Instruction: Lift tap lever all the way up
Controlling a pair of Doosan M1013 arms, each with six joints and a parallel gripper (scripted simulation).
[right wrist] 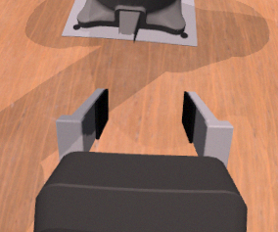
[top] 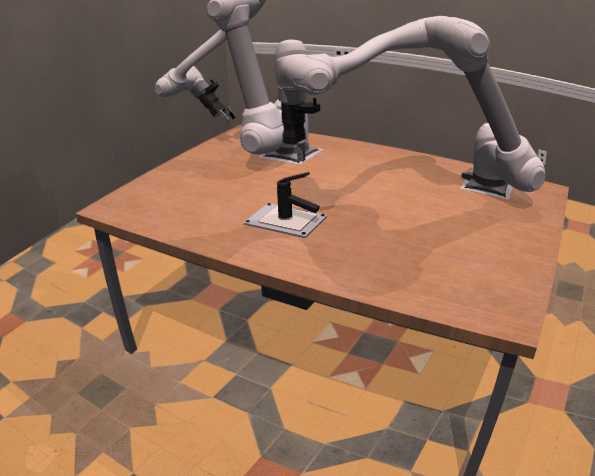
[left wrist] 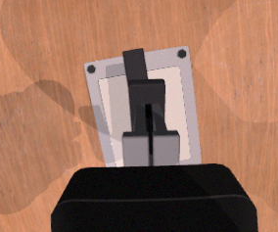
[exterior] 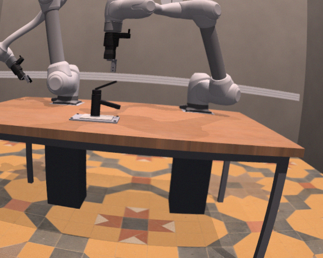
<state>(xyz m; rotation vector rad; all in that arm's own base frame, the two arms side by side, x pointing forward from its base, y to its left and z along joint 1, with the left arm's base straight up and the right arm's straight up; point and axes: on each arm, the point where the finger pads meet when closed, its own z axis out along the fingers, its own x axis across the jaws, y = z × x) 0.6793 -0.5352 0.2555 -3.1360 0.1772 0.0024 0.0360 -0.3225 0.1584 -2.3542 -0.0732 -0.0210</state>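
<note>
And the left tool (top: 300, 153) (exterior: 113, 69) (left wrist: 148, 119) is together, nothing pinched, poised above the lever (top: 296, 177) (exterior: 106, 84) (left wrist: 148, 90); the tap (top: 284, 200) (exterior: 95, 102) stands on its plate on the counter (top: 440, 266) (exterior: 161, 126) (left wrist: 249, 48) (right wrist: 258, 102)! Right tool (top: 227, 114) (exterior: 27, 79) (right wrist: 145, 116) apart, well away; the approach looks in hand, and next calls for getting under the lever's free end, then pushing up

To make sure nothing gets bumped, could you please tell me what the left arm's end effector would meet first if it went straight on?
Most likely the tap's lever, just below the left end effector, though depth makes exact alignment uncertain.
</note>
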